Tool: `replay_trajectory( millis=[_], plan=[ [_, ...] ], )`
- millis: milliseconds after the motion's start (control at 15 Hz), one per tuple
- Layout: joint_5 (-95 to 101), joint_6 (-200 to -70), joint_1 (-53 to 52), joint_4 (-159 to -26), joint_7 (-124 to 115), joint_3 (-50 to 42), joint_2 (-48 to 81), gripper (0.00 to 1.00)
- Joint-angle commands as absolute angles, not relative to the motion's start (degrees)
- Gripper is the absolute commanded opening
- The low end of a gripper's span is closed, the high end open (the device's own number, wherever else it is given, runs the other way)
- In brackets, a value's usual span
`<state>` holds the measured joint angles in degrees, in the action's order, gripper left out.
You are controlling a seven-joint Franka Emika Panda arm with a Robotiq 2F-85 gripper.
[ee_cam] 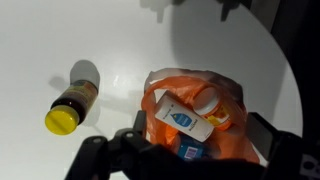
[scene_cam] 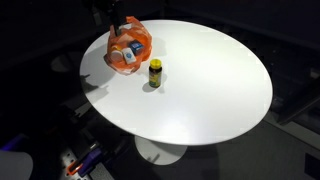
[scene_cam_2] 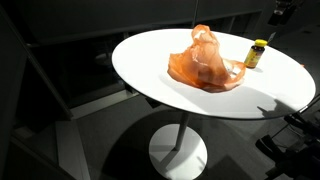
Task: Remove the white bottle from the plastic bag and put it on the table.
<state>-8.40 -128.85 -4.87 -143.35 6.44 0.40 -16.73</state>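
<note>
An orange plastic bag [ee_cam: 230, 135] lies open on the white round table [ee_cam: 60, 40]; it shows in both exterior views [scene_cam: 128, 45] [scene_cam_2: 205, 62]. Inside it I see a white bottle with a blue drop label [ee_cam: 180, 120], a white container with an orange label [ee_cam: 213, 103] and a blue item [ee_cam: 188, 151]. My gripper [ee_cam: 200, 126] hangs high and off to one side of the bag, open, with one finger on each side of the bag's mouth in the wrist view. It holds nothing. In the first exterior view the gripper can just be made out against the dark background.
A small dark bottle with a yellow cap [ee_cam: 72, 105] lies beside the bag in the wrist view and also shows in both exterior views [scene_cam: 155, 72] [scene_cam_2: 256, 54]. The table edge [ee_cam: 290, 70] curves close to the bag's far side.
</note>
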Motion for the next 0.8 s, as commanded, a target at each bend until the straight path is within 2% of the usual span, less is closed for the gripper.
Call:
replay_trajectory(
  millis=[0,733],
  plan=[
    [-4.52,-128.16,-5.44,-138.89,13.73,0.83,-12.06,1.00],
    [-2.17,-130.91,-5.55,-138.16,19.41,1.26,-8.61,1.00]
  ],
)
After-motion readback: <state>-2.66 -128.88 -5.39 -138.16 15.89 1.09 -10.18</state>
